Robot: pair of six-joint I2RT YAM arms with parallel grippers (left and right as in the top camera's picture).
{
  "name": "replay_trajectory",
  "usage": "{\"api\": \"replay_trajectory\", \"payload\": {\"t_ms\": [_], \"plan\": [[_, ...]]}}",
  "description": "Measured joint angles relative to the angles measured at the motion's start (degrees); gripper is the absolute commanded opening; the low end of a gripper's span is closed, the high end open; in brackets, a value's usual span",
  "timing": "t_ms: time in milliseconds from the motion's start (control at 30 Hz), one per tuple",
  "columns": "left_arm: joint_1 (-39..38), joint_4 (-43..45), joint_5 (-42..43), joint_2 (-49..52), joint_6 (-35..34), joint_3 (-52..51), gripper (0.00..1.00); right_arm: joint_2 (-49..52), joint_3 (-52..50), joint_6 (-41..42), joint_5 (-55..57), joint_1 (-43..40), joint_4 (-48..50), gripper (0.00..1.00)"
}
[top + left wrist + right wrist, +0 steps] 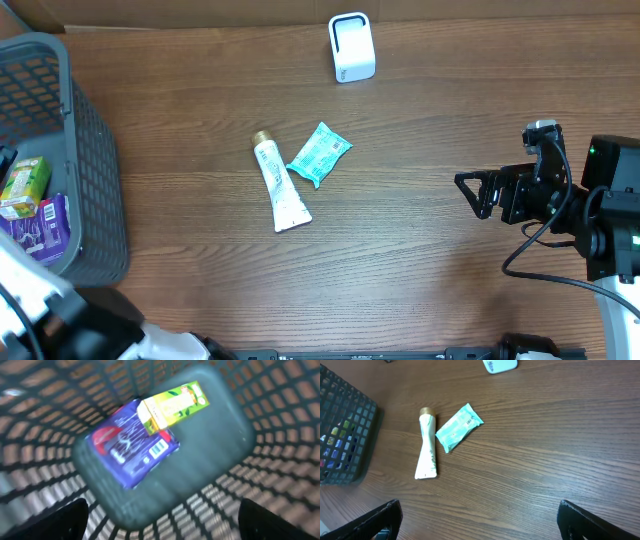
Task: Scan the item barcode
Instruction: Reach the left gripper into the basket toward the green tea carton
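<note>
Overhead, the brown wooden surface [420, 120] carries a grey plastic mesh basket [95, 150] at nine o'clock, under the open left hand [162, 515]. At three, the right hand [472, 195] gapes too. A white box scanner [352, 47] stands at twelve; centrally, a cream tube [280, 185] lies just beside a teal packet [320, 155].

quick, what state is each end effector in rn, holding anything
Left end effector: open, holding nothing, above the grey plastic mesh basket.
Right end effector: open, holding nothing.
</note>
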Motion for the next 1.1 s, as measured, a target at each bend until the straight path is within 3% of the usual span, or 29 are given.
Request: {"api": "replay_trajectory", "payload": {"t_ms": [300, 667, 1100], "plan": [[0.00, 9.01, -2.01, 11.82, 5.73, -0.15, 0.89, 0.00, 0.00, 0.00, 0.07, 0.00, -0.52, 1.00], [0.00, 13.11, -1.97, 21.75, 21.09, -0.15, 0.91, 0.00, 0.00, 0.00, 2.25, 0.00, -1.81, 1.00], [0.00, 16.37, -2.34, 24.24, 32.09, -0.17, 0.91, 0.00, 0.00, -0.02, 3.65, 0.00, -2.12, 1.00]]}}
